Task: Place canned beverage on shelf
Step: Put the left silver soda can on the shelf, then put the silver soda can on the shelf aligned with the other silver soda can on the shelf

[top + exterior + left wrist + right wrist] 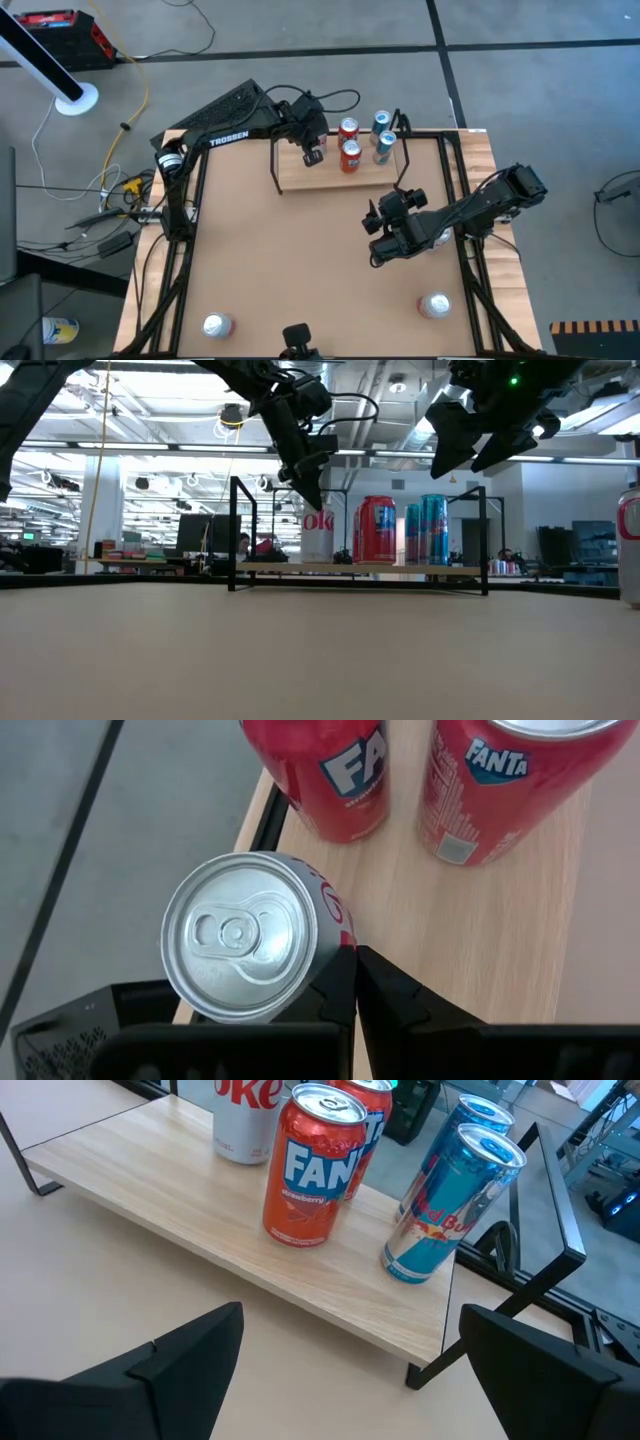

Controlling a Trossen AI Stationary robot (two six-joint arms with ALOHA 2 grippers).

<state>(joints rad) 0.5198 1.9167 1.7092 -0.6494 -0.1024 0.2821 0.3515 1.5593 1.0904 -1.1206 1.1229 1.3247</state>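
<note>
Your left claw (355,982) is closed beside the Coke can (250,935) on the shelf (500,940); right claw (350,1370) gapes wide, empty.

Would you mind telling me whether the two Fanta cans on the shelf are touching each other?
Apart. In the left wrist view, light wood of the shelf shows in a clear strip between the one Fanta can and the other.

You can read "TROSSEN" on the left arm (228,139). Two red cans (505,780) say "FANTA" — one only shows "FA". The white can (240,1115) shows "oke", and a blue can (450,1210) reads "Red Bu" — partly turned away.
</note>
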